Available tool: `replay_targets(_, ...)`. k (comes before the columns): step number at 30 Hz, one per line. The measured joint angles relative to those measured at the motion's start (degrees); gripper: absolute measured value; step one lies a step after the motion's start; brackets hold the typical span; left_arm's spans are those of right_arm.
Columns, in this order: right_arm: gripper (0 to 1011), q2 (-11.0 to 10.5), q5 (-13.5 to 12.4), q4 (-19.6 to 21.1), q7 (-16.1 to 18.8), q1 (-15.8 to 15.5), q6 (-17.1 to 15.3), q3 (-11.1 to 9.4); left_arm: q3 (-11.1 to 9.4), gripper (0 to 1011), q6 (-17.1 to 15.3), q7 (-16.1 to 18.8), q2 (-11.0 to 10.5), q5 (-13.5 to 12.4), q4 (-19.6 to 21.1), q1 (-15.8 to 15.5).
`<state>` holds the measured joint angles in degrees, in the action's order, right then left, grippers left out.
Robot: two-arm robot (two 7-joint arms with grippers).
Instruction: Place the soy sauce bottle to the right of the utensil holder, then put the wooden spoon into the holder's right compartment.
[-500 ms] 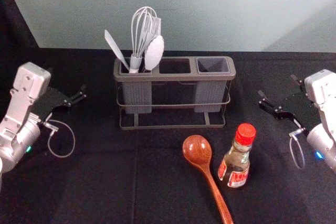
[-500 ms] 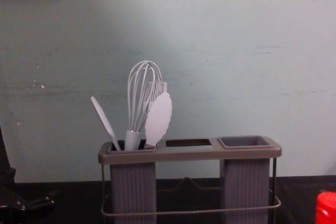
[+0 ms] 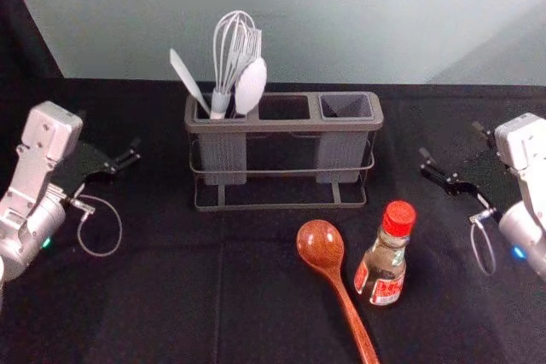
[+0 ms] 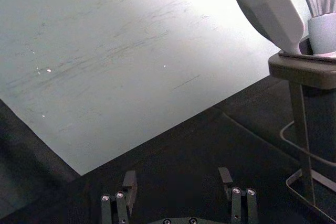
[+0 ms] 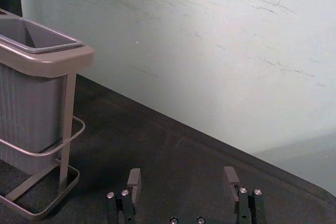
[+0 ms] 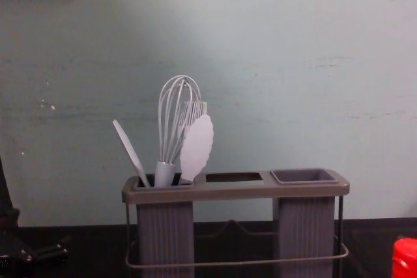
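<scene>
While both arms hang at the sides of the tabletop [image 3: 171,313], the holder [image 3: 290,126] stands toward the back, near the pale wall [image 3: 341,19].

Bottle [image 3: 381,268]: upright, red cap [image 3: 398,218], in front of the holder's right end and nearer the robot. Cap also at the lower right edge of the chest view, right of the holder.

Spoon [image 3: 321,246]: lying on the tabletop in front of the holder, just left of the bottle. Bowl toward the holder; handle running toward the robot and slanting right, past the bottle's left side.

Holder: left compartment carries a whisk [image 3: 219,101], a slim pale utensil [image 3: 188,78] leaning left, and a broad-headed one [image 3: 251,86] tilted right. Right compartment [image 3: 346,106] open at the top, well apart from the spoon's handle end.

Left gripper [image 3: 108,134]: left of the holder, apart from it. Left wrist view has the fingers [image 4: 129,184] spread wide, dark tabletop between them.

Right gripper [image 3: 450,141]: right of the holder, beyond the bottle and farther back. Fingers [image 5: 135,182] spread too, bare tabletop between; holder's right end off to one side.
</scene>
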<state>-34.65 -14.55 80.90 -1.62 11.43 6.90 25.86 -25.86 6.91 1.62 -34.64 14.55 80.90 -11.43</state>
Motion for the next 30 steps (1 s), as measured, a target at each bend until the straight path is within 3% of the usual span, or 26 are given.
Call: replay_targets(30,1003,0.0,0.0,0.0,0.0,0.0,0.0,0.0,0.0,1011,0.0,0.0,0.0,0.0,0.0,0.0)
